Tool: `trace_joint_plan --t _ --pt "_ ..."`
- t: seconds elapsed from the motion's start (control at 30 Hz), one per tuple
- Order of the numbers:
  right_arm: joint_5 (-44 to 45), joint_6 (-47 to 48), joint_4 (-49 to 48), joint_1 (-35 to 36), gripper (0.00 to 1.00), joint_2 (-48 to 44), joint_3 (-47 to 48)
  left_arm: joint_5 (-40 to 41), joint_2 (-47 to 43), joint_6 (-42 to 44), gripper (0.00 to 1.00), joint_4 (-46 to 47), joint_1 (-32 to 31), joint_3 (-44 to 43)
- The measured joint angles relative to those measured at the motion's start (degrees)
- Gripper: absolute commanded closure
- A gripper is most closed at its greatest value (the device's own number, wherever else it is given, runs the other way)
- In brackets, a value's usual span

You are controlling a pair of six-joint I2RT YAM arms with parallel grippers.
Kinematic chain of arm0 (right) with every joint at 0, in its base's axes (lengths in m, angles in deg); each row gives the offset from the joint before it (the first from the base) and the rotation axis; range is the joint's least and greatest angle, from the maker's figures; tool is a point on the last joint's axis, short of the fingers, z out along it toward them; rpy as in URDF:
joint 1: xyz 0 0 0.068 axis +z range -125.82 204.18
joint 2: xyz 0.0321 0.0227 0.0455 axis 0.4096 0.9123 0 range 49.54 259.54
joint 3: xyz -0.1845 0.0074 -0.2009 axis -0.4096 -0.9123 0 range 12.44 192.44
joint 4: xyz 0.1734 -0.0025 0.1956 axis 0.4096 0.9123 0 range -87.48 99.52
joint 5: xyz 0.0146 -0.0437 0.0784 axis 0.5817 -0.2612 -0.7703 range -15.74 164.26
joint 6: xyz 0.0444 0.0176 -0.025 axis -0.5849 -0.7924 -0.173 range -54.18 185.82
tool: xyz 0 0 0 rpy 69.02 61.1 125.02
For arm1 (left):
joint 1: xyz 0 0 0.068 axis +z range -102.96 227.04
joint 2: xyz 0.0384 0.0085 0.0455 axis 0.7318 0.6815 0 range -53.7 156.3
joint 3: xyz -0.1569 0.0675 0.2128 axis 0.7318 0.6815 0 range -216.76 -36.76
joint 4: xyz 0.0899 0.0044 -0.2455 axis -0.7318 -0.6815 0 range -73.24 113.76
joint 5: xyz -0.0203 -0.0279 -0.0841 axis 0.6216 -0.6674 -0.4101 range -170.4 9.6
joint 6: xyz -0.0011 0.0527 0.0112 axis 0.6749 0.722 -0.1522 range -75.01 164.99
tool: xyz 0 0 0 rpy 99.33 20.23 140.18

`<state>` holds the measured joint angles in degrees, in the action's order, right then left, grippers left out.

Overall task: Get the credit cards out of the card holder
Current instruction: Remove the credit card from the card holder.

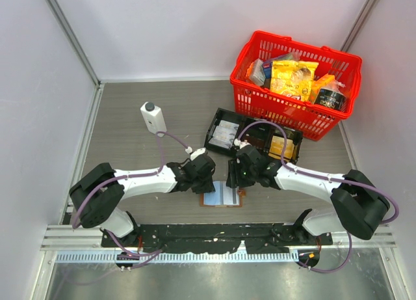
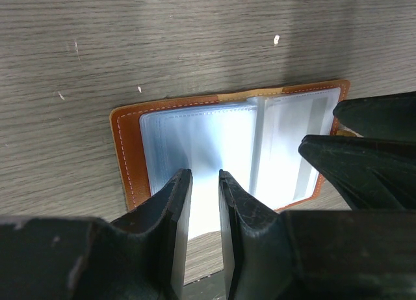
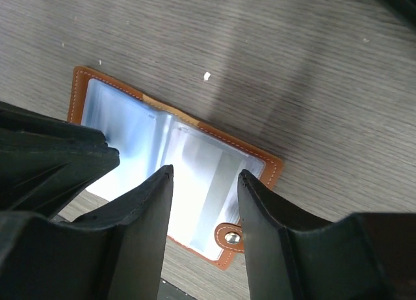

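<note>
At table [image 1: 130, 118] front edge, card holder [image 1: 221, 196] was laid open flat, long axis left-right, snap tab [image 3: 229, 235] pointed right. Left gripper [image 2: 204, 176] was held narrow over left page, right gripper [image 3: 207, 173] wider over right page. Black tray [image 1: 218, 116] and red basket [image 1: 242, 85] were seen behind.

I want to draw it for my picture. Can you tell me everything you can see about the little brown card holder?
The card holder lies open and flat on the grey wood-look table. Its cover looks like brown leather with pale stitching. Inside are shiny pale bluish see-through pockets on two pages. A small tab with a metal snap sticks out one side. The left gripper is over one page, the right gripper over the other.
</note>
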<state>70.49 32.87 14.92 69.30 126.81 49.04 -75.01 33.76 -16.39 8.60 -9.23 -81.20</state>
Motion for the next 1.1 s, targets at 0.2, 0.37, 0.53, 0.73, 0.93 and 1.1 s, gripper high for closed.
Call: trace_joint_plan --t 0.2,0.37,0.53,0.73,0.93,1.1 --pt "1.31 0.02 0.31 0.00 0.49 0.02 0.37 0.00 0.00 0.00 0.72 -0.02 0.02 0.00" --pt "1.64 0.09 0.02 0.00 0.46 0.63 0.37 0.00 0.00 0.00 0.72 -0.02 0.00 0.00" --pt "3.32 1.14 -0.02 0.00 0.45 0.74 0.39 0.00 0.00 0.00 0.72 -0.02 0.00 0.00" --pt "3.87 3.30 -0.22 0.00 0.44 0.74 0.92 0.00 0.00 0.00 0.72 -0.02 0.02 0.02" --pt "2.05 5.27 -1.70 0.00 0.44 0.94 1.77 0.00 0.00 0.00 0.72 -0.02 0.02 0.02" --pt "1.33 6.34 -2.10 0.00 0.45 2.58 1.79 0.02 0.00 0.00 0.72 -0.02 0.00 0.02"
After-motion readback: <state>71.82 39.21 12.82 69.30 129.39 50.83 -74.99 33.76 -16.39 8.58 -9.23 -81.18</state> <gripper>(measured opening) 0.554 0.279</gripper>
